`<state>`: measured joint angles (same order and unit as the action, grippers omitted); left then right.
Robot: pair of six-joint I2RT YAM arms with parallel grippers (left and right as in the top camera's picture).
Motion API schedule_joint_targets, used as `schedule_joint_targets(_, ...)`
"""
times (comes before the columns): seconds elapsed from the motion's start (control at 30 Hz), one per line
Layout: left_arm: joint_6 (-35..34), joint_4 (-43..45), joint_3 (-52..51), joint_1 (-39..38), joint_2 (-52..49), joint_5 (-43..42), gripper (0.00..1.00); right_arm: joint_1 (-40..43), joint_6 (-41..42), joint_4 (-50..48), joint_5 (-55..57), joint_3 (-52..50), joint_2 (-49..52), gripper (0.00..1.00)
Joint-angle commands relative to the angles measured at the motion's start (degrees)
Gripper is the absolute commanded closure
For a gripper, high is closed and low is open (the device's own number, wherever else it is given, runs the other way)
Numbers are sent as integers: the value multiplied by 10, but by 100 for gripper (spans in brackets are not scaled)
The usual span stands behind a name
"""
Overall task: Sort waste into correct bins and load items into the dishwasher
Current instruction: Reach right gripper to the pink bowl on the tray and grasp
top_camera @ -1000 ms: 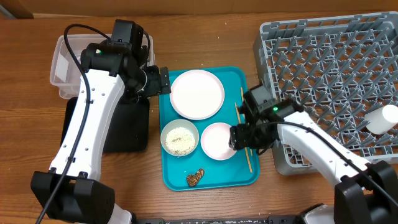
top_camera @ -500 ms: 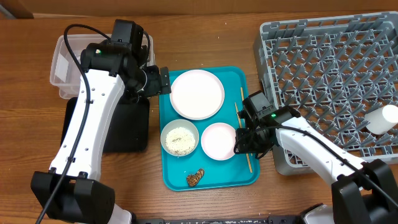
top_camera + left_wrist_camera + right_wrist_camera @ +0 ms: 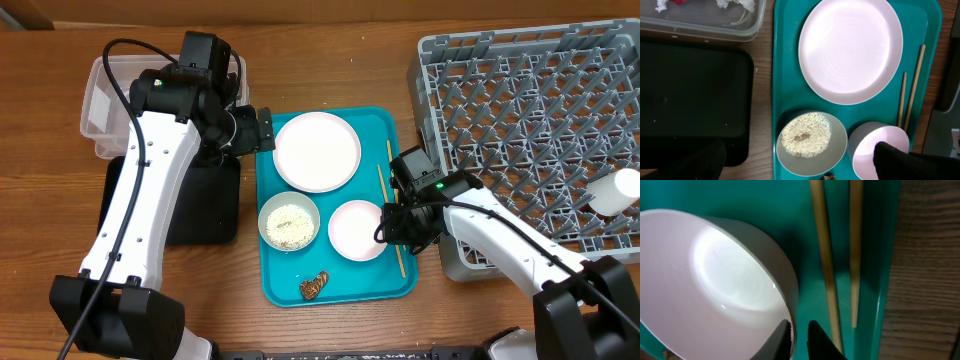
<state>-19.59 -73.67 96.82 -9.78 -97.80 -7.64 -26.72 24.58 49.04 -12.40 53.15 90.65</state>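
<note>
A small pale-pink bowl [image 3: 355, 229] sits on the teal tray [image 3: 340, 282]. My right gripper [image 3: 385, 228] is closing on its right rim [image 3: 790, 305], one finger inside the bowl and one outside. The chopsticks [image 3: 392, 215] lie just right of that gripper, along the tray's edge. A flat white plate [image 3: 317, 150], a bowl of rice [image 3: 289, 221] and a brown food lump [image 3: 314, 287] are also on the tray. My left gripper [image 3: 262, 128] hangs open above the tray's upper left edge, holding nothing. The clear tub [image 3: 700, 25] holds a napkin [image 3: 737, 4].
The black tray [image 3: 205, 205] lies left of the teal tray, under the left arm. The grey dish rack [image 3: 530, 110] fills the right side, with a white object [image 3: 612, 190] at its right edge. Bare wood table surrounds the front.
My right gripper is closing onto the pink bowl's right rim, and the bowl has shifted slightly to the right. The left arm has not moved.
</note>
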Motion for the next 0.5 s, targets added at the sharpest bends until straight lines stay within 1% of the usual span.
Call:
schedule_joint_targets(0.0,-6,2,8,-4,7,6,4,-2,42,6,23,-4,-1,89)
schedule_joint_targets(0.07,-6,2,8,-4,7,6,4,-2,70,10,39,-8,-1,89)
schedule_joint_targets(0.27,-6,2,8,-4,7,6,4,-2,71,-2,40,-23,-1,90)
schedule_joint_targets(0.3,-6,3,8,-4,7,6,4,-2,71,-3,40,-23,-1,91)
schedule_joint_targets(0.33,-6,2,8,-4,7,6,4,-2,71,-3,40,-23,-1,96)
schedule_joint_targets(0.47,-6,2,8,-4,7,6,4,-2,72,-2,38,-21,-1,96)
